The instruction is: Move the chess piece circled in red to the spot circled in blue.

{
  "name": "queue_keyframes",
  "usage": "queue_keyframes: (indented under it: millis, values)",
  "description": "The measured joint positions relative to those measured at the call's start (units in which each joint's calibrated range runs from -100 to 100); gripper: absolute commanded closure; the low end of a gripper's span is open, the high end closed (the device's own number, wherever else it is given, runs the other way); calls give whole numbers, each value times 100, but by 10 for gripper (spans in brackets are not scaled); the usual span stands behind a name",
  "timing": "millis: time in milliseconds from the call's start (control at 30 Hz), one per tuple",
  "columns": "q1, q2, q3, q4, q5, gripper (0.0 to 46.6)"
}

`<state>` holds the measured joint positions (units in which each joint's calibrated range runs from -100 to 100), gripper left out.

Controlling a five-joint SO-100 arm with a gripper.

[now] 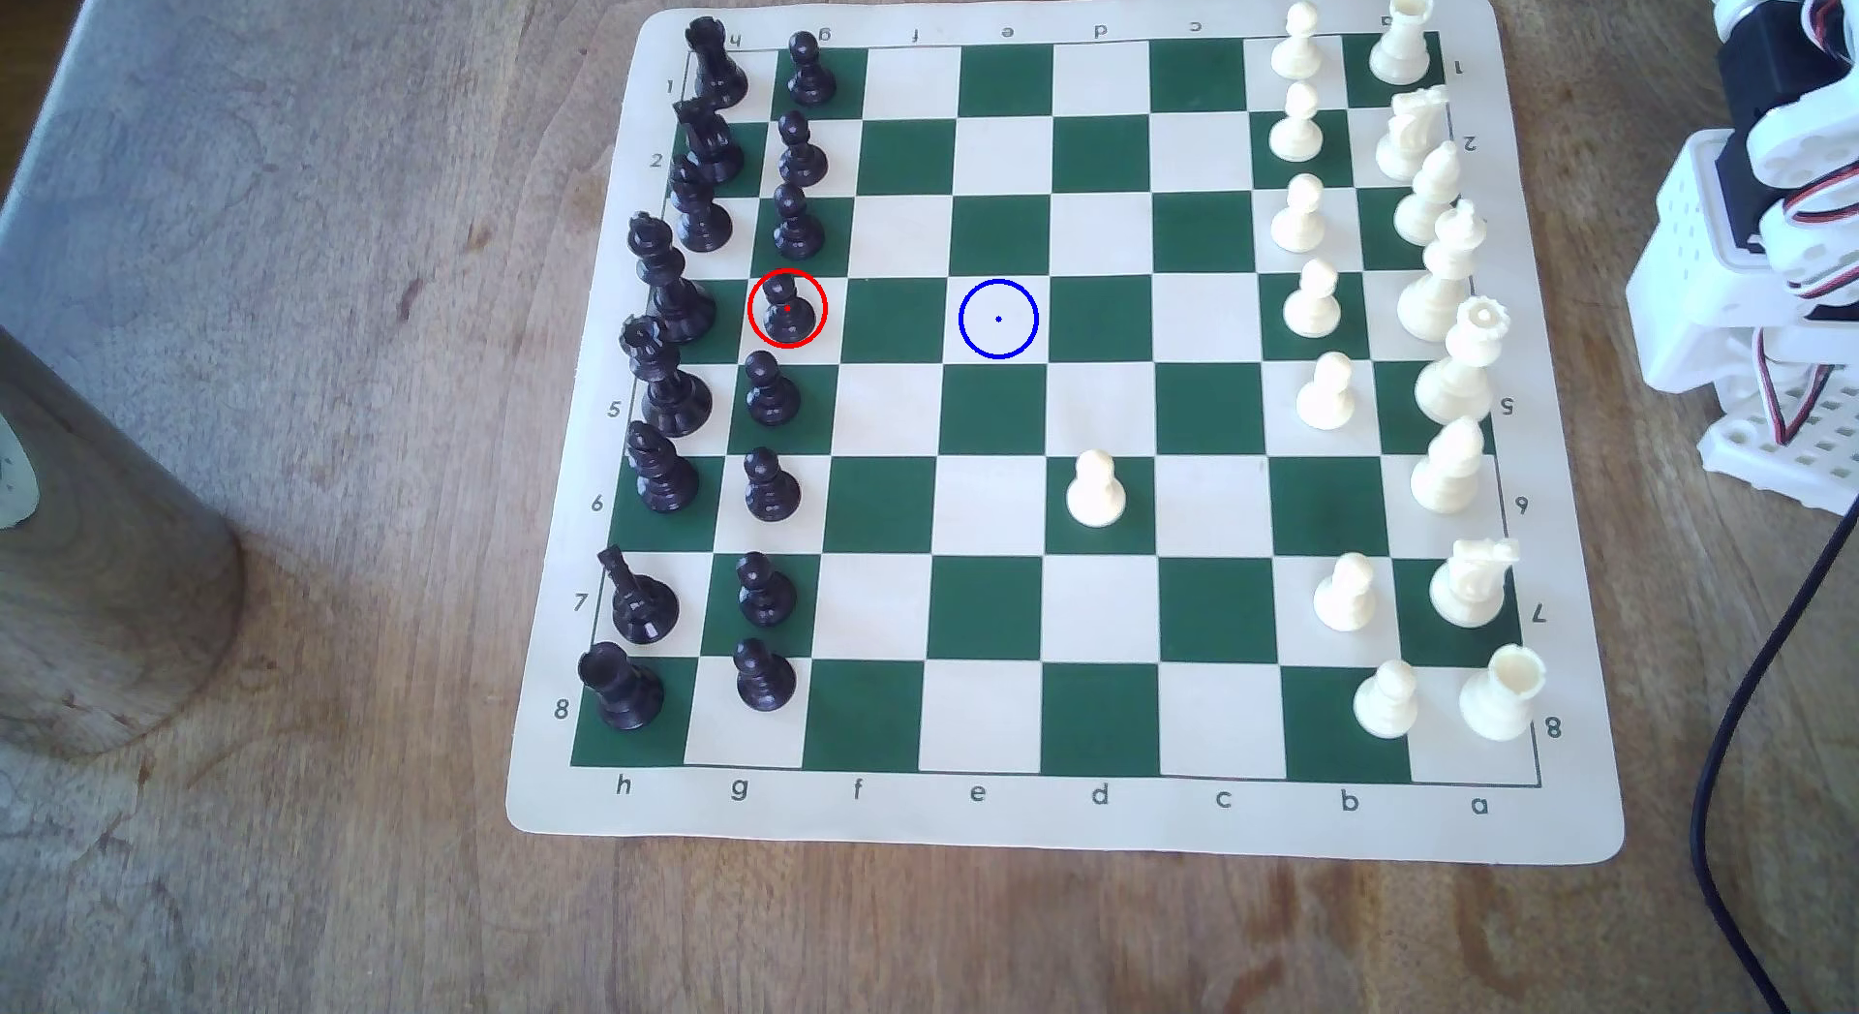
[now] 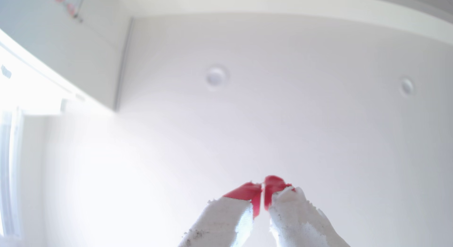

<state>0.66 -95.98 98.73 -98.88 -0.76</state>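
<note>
You have open lane across board [image 1: 1006, 813] middle: squares around the spot [image 1: 998, 319] bare. Lone white pawn [image 1: 1095, 489] stands lower right of it. The chess piece [image 1: 787, 308] at frame left, hemmed by black pawns [image 1: 773, 390] above and below, tall black back row [image 1: 666, 280] behind.

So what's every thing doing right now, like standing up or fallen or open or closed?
Circled black pawn: upright on its starting square, untouched.
Blue-ringed square: bare.
Lone white pawn: upright, moved out from its row.
Black knight: upright in the exterior view.
End effector: red tips together, holding nothing, pointing at a ceiling.
</note>
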Motion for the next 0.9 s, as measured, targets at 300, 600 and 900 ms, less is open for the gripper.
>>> queue_keyframes:
  millis: [300,600,900]
  values:
    - [-147,0,0,1610,29,464]
    - [-199,0,-1238,6422,0,464]
    - [-103,8,-3208,11689,-44,463]
